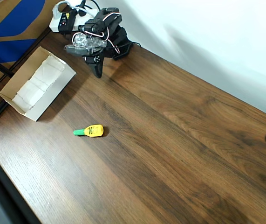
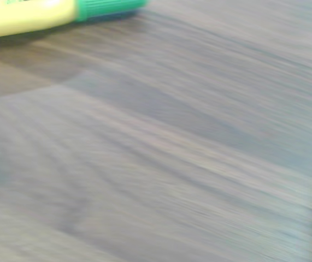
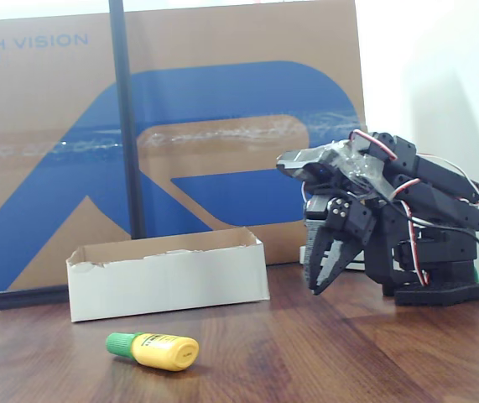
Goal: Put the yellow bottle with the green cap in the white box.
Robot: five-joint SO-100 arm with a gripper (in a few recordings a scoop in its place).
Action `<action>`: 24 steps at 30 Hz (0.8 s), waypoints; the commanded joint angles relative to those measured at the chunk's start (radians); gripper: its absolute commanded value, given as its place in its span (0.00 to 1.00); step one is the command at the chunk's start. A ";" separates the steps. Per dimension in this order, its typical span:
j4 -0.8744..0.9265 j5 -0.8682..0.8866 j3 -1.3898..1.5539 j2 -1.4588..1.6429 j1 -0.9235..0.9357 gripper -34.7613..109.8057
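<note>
Yellow bottle (image 1: 92, 131) lying apart — white box (image 1: 53, 96) nearby

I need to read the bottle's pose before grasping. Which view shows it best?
The fixed view: the yellow bottle lies on its side, sharp, green cap pointing left. In the overhead view it is small but clear. In the wrist view it is blurred and cut off.

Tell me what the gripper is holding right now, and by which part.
Nothing. The gripper is near the arm's base, and the yellow bottle lies untouched on the table.
</note>
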 commanded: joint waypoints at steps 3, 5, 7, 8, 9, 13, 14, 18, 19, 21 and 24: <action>0.135 0.003 -0.072 0.023 0.038 0.24; 0.133 -0.003 -0.077 0.023 0.025 0.24; 0.135 -0.009 -0.092 0.023 0.025 0.24; 0.133 -0.014 -0.103 0.023 0.031 0.24; 0.133 -0.018 -0.115 0.023 0.037 0.24; 0.132 -0.029 -0.196 -0.021 0.031 0.24; 0.124 -0.029 -0.221 -0.049 0.028 0.25; 0.089 -0.025 -0.314 -0.175 0.032 0.25; 0.084 -0.023 -0.331 -0.195 0.034 0.25; 0.078 -0.021 -0.350 -0.212 0.032 0.25; 0.046 -0.015 -0.353 -0.245 0.035 0.25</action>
